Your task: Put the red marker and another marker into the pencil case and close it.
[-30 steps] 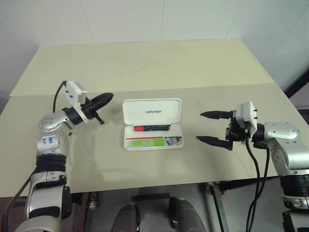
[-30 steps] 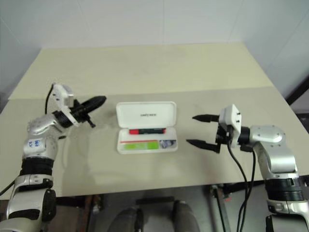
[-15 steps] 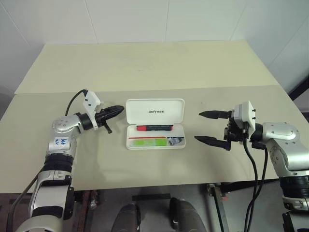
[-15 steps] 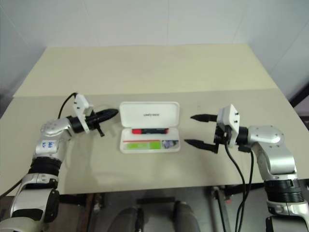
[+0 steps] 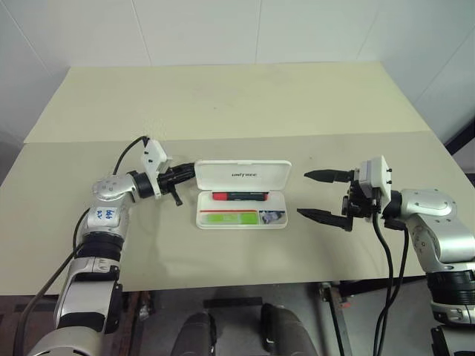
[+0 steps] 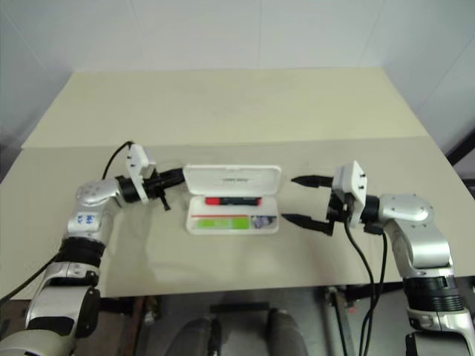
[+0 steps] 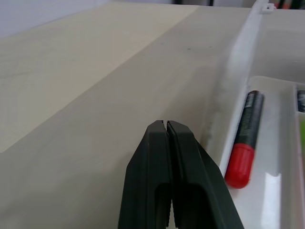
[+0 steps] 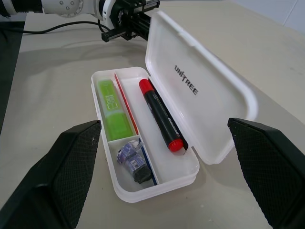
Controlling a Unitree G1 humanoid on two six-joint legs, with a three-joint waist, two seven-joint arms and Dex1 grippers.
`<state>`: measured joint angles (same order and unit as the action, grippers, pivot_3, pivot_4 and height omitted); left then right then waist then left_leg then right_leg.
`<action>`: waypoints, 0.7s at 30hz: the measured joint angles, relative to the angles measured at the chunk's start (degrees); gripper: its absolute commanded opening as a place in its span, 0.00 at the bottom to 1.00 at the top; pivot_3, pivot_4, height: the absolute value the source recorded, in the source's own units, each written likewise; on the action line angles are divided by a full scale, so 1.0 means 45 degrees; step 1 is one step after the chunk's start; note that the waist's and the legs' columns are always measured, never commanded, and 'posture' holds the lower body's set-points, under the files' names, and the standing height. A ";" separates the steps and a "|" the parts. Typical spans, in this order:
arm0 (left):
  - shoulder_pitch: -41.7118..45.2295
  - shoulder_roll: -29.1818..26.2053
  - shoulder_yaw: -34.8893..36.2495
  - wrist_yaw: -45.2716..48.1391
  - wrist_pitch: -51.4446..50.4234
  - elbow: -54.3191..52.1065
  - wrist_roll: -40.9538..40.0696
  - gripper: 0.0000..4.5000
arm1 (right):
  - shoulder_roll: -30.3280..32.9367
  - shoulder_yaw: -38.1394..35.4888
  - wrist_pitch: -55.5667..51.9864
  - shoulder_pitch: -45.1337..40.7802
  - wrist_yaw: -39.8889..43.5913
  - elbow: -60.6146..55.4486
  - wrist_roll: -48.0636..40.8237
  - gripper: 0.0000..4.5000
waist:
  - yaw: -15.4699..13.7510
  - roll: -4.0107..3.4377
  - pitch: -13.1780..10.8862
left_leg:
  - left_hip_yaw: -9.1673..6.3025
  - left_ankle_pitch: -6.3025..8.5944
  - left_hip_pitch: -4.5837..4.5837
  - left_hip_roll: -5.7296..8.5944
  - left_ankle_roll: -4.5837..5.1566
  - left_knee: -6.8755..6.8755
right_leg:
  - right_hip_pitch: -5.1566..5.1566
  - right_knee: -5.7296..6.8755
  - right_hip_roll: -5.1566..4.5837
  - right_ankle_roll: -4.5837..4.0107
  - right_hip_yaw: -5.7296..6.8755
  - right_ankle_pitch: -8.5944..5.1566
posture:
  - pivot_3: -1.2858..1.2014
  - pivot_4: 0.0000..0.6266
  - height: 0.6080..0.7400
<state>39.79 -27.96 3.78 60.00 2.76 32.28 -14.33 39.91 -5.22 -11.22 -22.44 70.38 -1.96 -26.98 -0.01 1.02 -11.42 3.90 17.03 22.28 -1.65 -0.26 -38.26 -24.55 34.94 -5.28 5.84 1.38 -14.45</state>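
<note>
One pencil case [image 5: 242, 196] lies open on the beige table [image 5: 223, 96], between the two arms. Its lid [image 5: 243, 175] stands raised on the far side, with the word "UNITREE" printed on the inner face. Inside the tray there are three things. One red marker [image 8: 161, 115] lies in the long compartment just beside the lid hinge. One green marker [image 8: 111, 110] lies in the compartment on the near side, and a thin red line runs between the two. One small dark grey object [image 8: 135, 161] with a clear part sits in the small compartment at the right end of the tray.

The left gripper [image 5: 185, 174] has its two black fingers pressed together and it holds nothing. Its tip is at the left end of the raised lid, behind it; I cannot tell if it touches the lid.

The right gripper [image 5: 325, 196] is spread wide and empty. It hangs near the right end of the case, apart from it, pointing toward it.
</note>
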 measured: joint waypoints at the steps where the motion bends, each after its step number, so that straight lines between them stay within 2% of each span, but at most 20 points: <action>1: -0.0011 -0.0014 -0.0010 0.0196 0.0115 -0.0035 0.0000 0.00 | -0.0001 0.0000 0.0004 0.0041 -0.0003 0.0000 0.0000 1.00 | 0.0002 0.0000 0.0000 | 0.0000 0.0000 0.0000 -0.0001 0.0000 0.0000 | 0.0000 0.0000 0.0001 0.0000 0.0000 0.0000 | 0.52 0.24 1.00; 12: -0.0516 -0.1167 -0.0792 0.3849 0.1578 -0.1218 -0.0001 0.00 | -0.0081 0.0002 0.0197 0.0147 -0.0070 0.0037 0.0013 1.00 | 0.0014 -0.0001 0.0000 | 0.0001 0.0000 -0.0004 -0.0001 0.0001 -0.0004 | 0.0000 -0.0008 0.0000 -0.0002 -0.0004 -0.0001 | 0.52 0.24 1.00; 21: -0.0733 -0.1382 -0.2217 0.3636 0.0994 -0.2435 0.0995 0.00 | -0.0221 0.0016 0.0296 0.0249 -0.0228 0.0057 0.0019 1.00 | 0.0010 0.0000 0.0000 | -0.0002 0.0000 -0.0002 -0.0001 0.0002 -0.0004 | 0.0001 -0.0005 0.0002 -0.0001 -0.0007 -0.0001 | 0.52 0.24 1.00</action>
<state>36.49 -34.18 -6.20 76.36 7.23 21.32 -9.85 38.91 -5.15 -9.89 -21.32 69.35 -1.70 -26.89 0.04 1.02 -11.42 3.89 17.03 22.27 -1.65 -0.25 -38.28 -24.55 34.91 -5.28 5.84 1.35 -14.45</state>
